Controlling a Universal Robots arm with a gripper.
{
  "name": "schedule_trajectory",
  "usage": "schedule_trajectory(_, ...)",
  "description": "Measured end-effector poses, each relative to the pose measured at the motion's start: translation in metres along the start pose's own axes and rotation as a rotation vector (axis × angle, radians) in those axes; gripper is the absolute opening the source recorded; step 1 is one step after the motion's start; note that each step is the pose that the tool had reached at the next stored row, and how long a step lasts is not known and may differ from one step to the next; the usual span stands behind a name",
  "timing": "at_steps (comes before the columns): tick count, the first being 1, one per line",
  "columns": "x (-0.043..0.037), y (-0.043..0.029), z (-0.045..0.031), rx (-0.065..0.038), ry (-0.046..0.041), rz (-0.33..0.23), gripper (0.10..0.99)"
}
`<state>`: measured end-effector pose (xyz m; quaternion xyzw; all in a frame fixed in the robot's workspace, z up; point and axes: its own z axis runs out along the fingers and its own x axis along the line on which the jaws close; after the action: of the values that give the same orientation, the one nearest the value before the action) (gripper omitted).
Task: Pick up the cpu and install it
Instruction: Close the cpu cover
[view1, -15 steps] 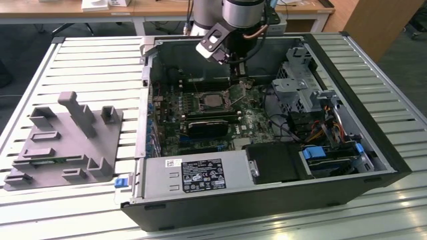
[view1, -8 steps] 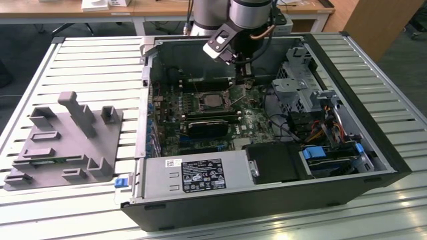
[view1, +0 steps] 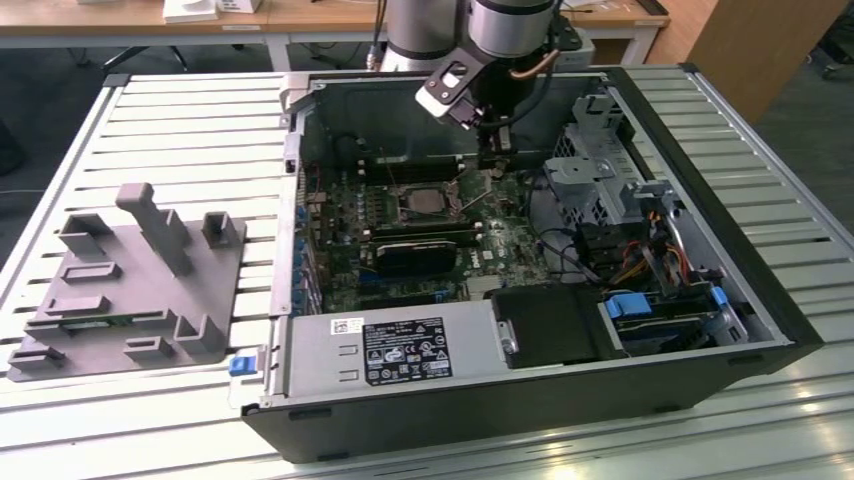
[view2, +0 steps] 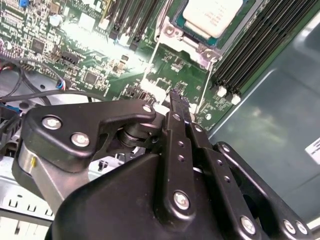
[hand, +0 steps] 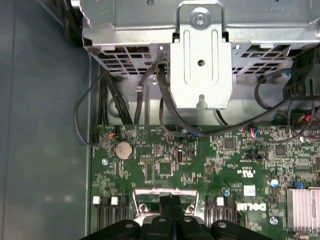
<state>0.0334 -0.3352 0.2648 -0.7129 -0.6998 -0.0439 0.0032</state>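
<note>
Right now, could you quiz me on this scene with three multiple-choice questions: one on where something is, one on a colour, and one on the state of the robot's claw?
1. Where is the cpu?
A. outside the computer case
B. in the socket on the motherboard
C. held by the gripper

2. What colour is the motherboard?
A. green
B. red
C. white

3. How is the gripper?
A. wide open
B. shut on the cpu
C. shut, holding nothing

Answers:
1 B: its silver top lies in the socket, inside the computer case.
2 A: the board is green in both wrist views.
3 C: the fingers meet with nothing between them.
</note>
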Motion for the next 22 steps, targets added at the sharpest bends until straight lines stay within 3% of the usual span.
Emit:
schedule_trajectory(13,0.0014,0.0172,0.0046,0.001,0.0001,0.000,0.106)
schedule_trajectory(22,0.0017,0.0250,0.0119,0.004,0.0000,0.000,0.106)
